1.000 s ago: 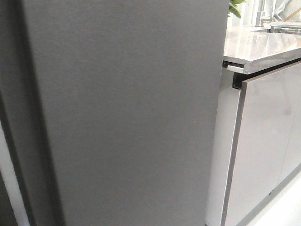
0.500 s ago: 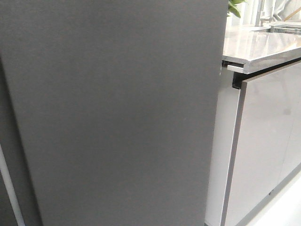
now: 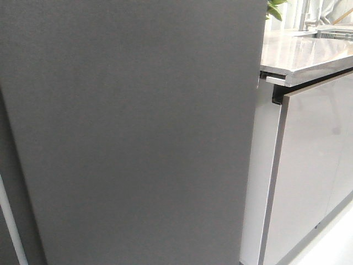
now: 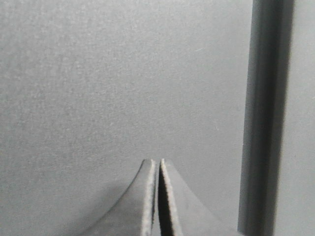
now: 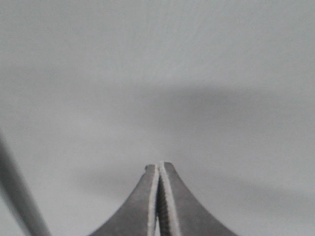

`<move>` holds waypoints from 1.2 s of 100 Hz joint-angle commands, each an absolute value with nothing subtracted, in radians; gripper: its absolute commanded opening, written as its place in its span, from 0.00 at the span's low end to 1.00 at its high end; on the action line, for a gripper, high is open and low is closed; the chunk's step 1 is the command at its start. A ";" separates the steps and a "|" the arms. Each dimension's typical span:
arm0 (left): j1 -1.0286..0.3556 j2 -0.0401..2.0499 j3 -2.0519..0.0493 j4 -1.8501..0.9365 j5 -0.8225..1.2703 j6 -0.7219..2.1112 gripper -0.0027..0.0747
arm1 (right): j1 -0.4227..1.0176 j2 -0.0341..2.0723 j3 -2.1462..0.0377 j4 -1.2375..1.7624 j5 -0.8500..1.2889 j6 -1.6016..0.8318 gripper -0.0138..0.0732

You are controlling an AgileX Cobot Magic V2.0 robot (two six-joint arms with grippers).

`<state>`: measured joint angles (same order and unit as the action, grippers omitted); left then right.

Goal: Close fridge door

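Note:
The fridge door [image 3: 138, 138] is a matte dark-grey slab that fills most of the front view. Its thick edge [image 3: 19, 193] and white rim strip [image 3: 9, 221] show at the far left. Neither gripper shows in the front view. In the left wrist view my left gripper [image 4: 158, 161] is shut and empty, its tips close against the door's matte face [image 4: 123, 73], next to a dark vertical band [image 4: 266, 113]. In the right wrist view my right gripper [image 5: 158, 165] is shut and empty, tips near a plain grey flat surface [image 5: 157, 59]; I cannot tell which panel it is.
To the right of the door stand a white side panel [image 3: 265, 165] and glossy light-grey cabinet fronts [image 3: 314, 165] under a shiny countertop [image 3: 303, 52]. A green plant [image 3: 276, 8] is at the back. Pale floor [image 3: 336, 243] shows at the lower right.
The door's front face has widened toward the left of the front view, and its thick edge and white strip have narrowed and moved to the frame's left border. Little change in the last half second.

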<state>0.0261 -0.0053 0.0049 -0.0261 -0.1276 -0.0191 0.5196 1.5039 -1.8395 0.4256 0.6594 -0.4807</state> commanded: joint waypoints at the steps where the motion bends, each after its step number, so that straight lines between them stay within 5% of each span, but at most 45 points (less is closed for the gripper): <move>1: 0.019 -0.016 0.040 -0.030 -0.200 -0.023 0.01 | 0.511 1.416 -1.868 0.326 0.649 -0.389 0.11; 23: 0.019 -0.016 0.040 -0.030 -0.200 -0.023 0.01 | 0.511 1.242 -1.792 0.259 0.713 -0.324 0.11; 86: 0.019 -0.016 0.040 -0.030 -0.200 -0.023 0.01 | 0.511 0.523 -1.002 0.112 0.550 -0.112 0.11; 120: 0.019 -0.016 0.040 -0.030 -0.200 -0.023 0.01 | 0.511 0.412 -0.827 0.120 0.539 -0.100 0.11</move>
<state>0.0261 -0.0053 0.0049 -0.0261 -0.1276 -0.0191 0.5176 0.4068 -0.8155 0.1155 0.6208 -0.1004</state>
